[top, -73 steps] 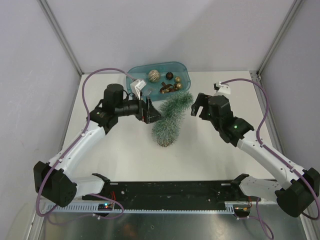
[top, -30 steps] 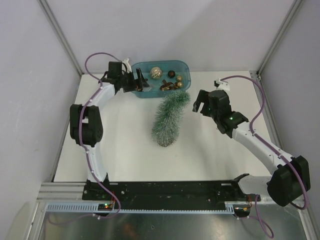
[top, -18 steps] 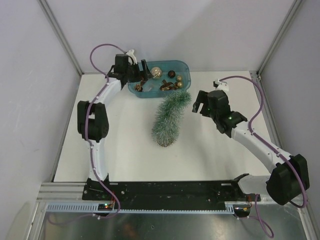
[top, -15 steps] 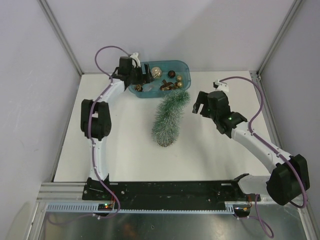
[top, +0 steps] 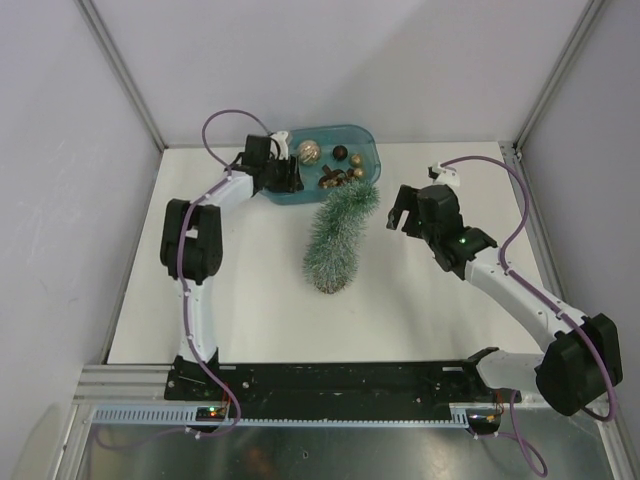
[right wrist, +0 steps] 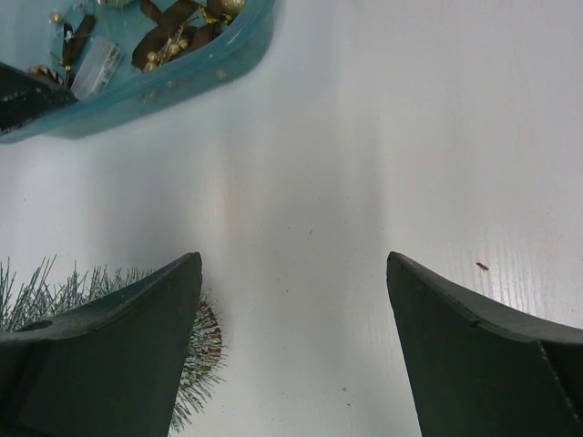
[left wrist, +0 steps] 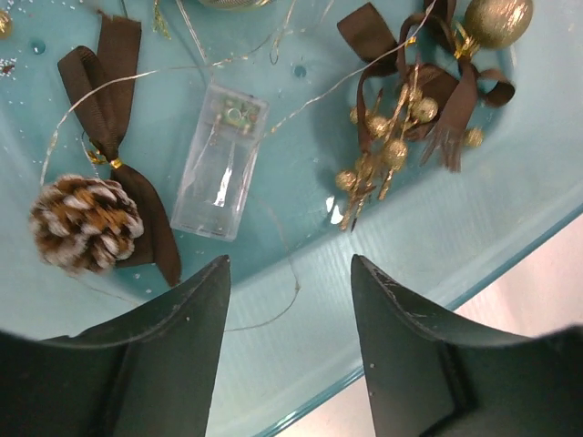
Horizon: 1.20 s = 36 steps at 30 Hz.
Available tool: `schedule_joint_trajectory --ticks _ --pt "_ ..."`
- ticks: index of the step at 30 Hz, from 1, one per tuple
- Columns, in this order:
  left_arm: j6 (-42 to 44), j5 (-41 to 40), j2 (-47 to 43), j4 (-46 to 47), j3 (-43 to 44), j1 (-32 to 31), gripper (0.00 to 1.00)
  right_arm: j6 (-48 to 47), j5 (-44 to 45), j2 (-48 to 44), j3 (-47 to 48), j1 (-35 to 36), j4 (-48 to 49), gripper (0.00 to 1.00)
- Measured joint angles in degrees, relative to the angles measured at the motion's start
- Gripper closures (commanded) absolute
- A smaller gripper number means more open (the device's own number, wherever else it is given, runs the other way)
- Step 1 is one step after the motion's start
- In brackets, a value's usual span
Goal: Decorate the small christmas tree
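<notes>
The small christmas tree (top: 338, 240) stands upright mid-table, its bent tip toward the blue tub (top: 370, 150). My left gripper (top: 288, 175) hovers over the tub's left part. In the left wrist view its gripper (left wrist: 290, 273) is open above the tub's near wall (left wrist: 410, 255), with only a thin wire (left wrist: 273, 319) below the jaws. Inside lie a pine cone (left wrist: 85, 223), a brown bow (left wrist: 114, 109), a clear battery box (left wrist: 221, 159) and a gold berry sprig (left wrist: 387, 159). My right gripper (top: 398, 212) stands open just right of the tree's tip, empty (right wrist: 291, 264), with needles (right wrist: 208, 346) beside its left finger.
A gold ball (left wrist: 496, 20) lies at the tub's far right corner. The tub (right wrist: 182, 77) also shows at the upper left of the right wrist view. White table (top: 250, 300) surrounds the tree; metal frame posts and grey walls bound the back.
My left arm has swung from beside the tree up to the tub, and its jaws have narrowed. The right arm has barely shifted. The tree has not moved.
</notes>
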Motion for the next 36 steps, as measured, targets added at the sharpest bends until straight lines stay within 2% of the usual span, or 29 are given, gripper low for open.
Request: schedule_joint_trajectory --ticks 10,22,31,36 --pt "6.36 1.42 -8.68 0.09 -13.14 0.39 0.45 0.02 0.02 -0.94 -0.37 -0.02 -0.04 0.14" --pt "18.43 8.15 -25.94 -0.09 -31.93 2.21 0.46 0.02 0.26 -3.04 -0.46 -0.02 -0.57 0.14" --pt "25.81 8.79 -28.44 -2.19 -35.17 7.8 0.46 0.02 0.28 -3.87 -0.55 -0.02 -0.92 0.14" --pt "26.91 8.63 -28.46 -2.91 -35.17 9.97 0.42 0.02 0.24 -4.0 -0.55 -0.02 -0.85 0.13"
